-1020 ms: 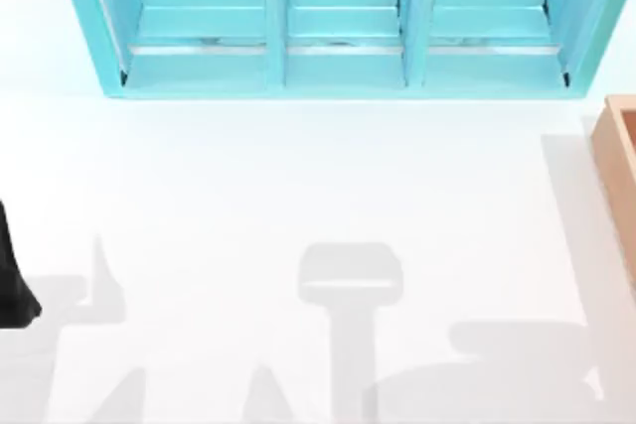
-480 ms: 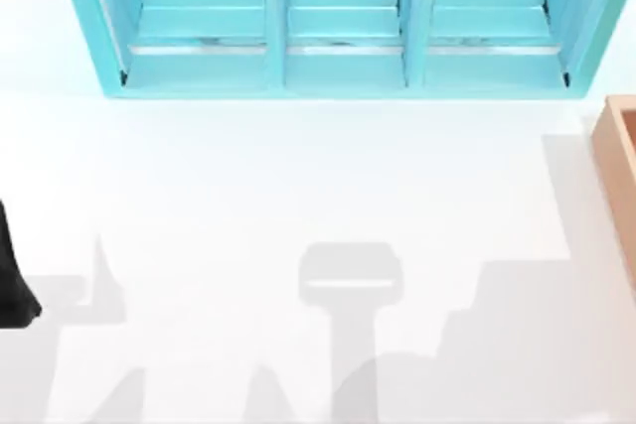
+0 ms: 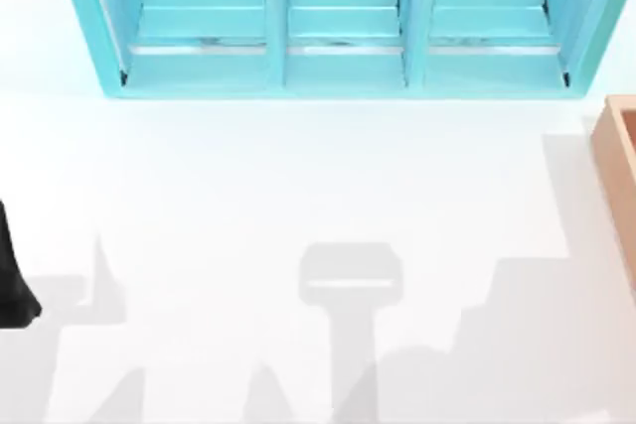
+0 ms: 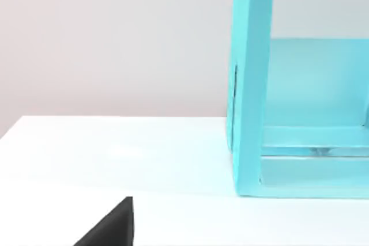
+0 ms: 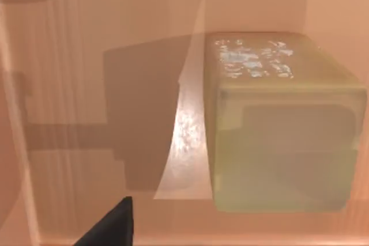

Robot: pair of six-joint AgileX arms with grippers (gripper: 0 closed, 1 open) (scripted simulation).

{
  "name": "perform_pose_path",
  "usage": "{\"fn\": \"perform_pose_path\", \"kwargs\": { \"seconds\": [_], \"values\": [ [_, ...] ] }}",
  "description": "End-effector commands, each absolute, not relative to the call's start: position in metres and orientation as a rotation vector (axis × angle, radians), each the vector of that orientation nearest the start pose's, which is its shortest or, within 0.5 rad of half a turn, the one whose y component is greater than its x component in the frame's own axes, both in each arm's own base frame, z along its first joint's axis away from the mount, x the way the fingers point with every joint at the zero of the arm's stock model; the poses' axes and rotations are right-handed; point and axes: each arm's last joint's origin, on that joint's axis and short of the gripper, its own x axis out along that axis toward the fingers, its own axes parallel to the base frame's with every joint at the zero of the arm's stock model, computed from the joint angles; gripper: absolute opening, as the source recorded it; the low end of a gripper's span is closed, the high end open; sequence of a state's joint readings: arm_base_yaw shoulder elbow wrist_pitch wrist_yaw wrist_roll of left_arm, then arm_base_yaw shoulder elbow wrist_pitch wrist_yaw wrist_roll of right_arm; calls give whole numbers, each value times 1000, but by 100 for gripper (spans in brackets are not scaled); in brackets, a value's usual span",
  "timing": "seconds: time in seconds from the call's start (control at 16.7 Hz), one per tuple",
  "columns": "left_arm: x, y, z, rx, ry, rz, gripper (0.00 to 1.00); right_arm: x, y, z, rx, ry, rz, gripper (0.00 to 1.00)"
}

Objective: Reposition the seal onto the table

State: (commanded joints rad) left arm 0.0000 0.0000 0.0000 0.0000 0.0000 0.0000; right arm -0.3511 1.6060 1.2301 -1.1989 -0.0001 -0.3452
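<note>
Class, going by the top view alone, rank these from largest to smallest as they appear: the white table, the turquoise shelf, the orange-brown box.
1. white table
2. turquoise shelf
3. orange-brown box, cut off by the frame edge, so its full size is unsure

The seal (image 5: 282,125) is a pale tan rectangular block with rounded edges and a faint speckled sheen on its upper face. In the right wrist view it lies flat on a glossy orange-brown wooden floor. The table (image 3: 298,196) is a broad, plain white glossy surface, bare across its middle.
</note>
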Motion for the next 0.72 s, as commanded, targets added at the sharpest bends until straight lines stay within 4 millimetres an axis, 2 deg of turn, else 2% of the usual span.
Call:
{"fn": "perform_pose_path", "kwargs": {
  "seconds": [0.42, 0.54, 0.72],
  "values": [
    [106, -1, 160, 0, 0, 0, 100, 270, -97, 155, 2, 1561, -7, 100],
    [106, -1, 160, 0, 0, 0, 100, 268, -97, 143, 4, 1569, -5, 100],
    [106, -1, 160, 0, 0, 0, 100, 267, -96, 142, 4, 1570, -5, 100]
  ]
}}
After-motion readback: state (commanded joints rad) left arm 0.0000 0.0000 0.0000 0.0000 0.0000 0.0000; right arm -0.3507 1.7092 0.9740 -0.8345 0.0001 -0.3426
